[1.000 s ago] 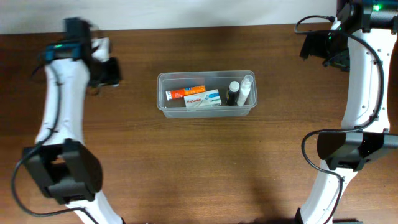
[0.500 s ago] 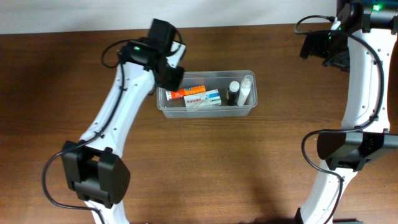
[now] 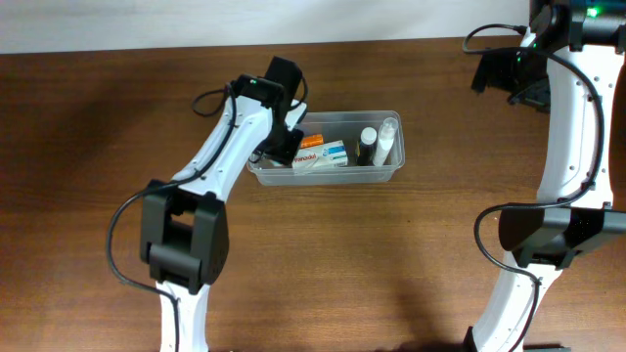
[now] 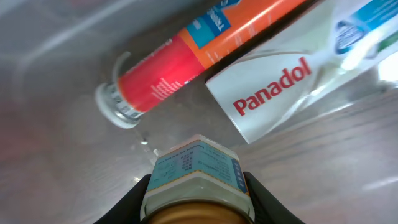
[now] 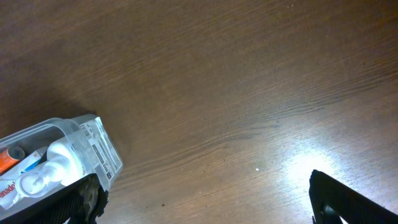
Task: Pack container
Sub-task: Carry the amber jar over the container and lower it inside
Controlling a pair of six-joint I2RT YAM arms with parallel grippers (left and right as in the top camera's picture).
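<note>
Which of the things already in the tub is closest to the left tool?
The orange-red tube, lying at the tub's left end right by the left tool. The Panadol box is one further along; both bottles are at the far end.

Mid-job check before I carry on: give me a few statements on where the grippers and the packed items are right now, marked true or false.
1. The left gripper grips a small labelled bottle at the left end of the container. True.
2. The Panadol box lies on the table outside the container. False: it lies inside the container, beside the orange-red tube.
3. The right gripper is clamped on the white bottle. False: it is open and empty over bare table; the white bottle lies in the container's right end.
4. The orange-red tube is inside the container. True.
</note>
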